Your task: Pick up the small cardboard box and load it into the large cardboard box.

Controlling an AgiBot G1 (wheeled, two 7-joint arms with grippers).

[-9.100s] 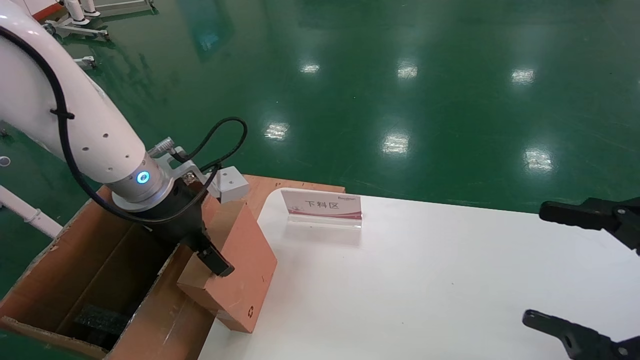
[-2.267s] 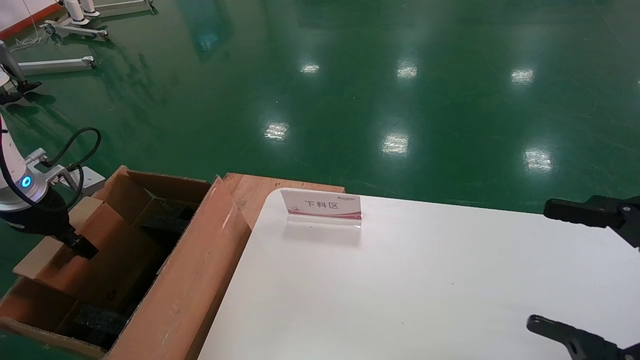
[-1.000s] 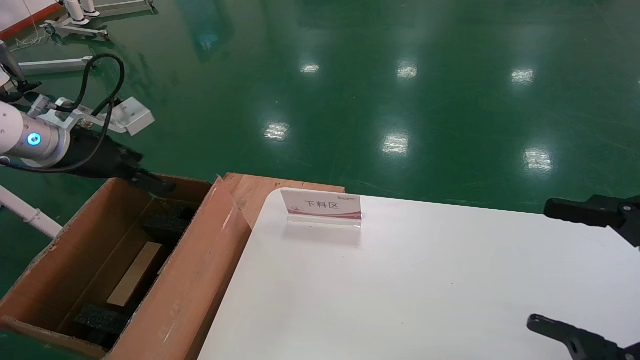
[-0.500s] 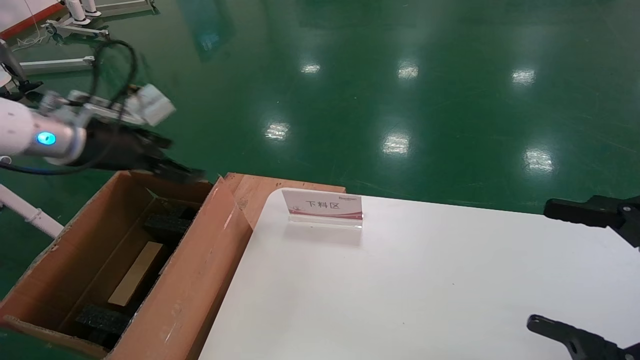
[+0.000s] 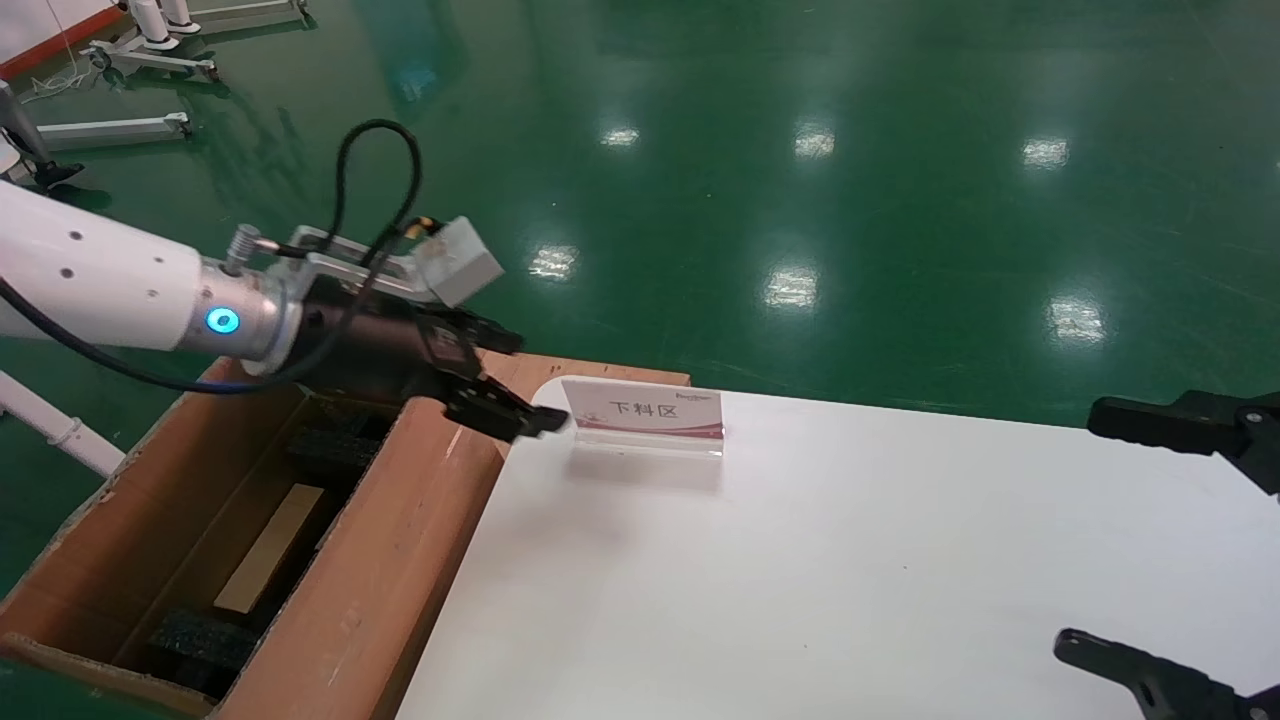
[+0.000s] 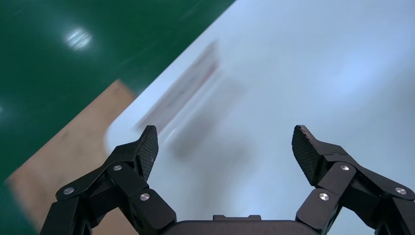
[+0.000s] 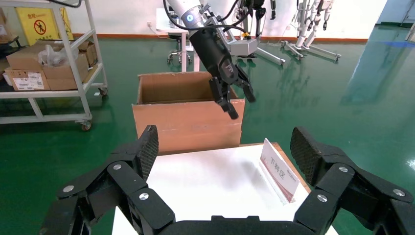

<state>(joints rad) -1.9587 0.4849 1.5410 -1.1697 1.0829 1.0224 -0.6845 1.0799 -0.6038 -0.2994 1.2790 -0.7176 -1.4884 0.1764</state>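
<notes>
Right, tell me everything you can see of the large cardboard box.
The large cardboard box is a long, deep reddish-brown corrugated carton, open at the top with its flaps up. It stands on the green floor against the left edge of the white table. Inside lie black foam blocks at both ends and a pale tan strip between them. The left gripper, open and empty, hangs above its far corner without touching it.

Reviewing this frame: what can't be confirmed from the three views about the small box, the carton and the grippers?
- small cardboard box: head view shows only a pale strip deep in the large cardboard box; the carton's walls hide the rest.
- sign: motion-blurred in the left wrist view, unreadable.
- right gripper: cut by the head view's edge.
- left gripper: empty, jaws open.
</notes>
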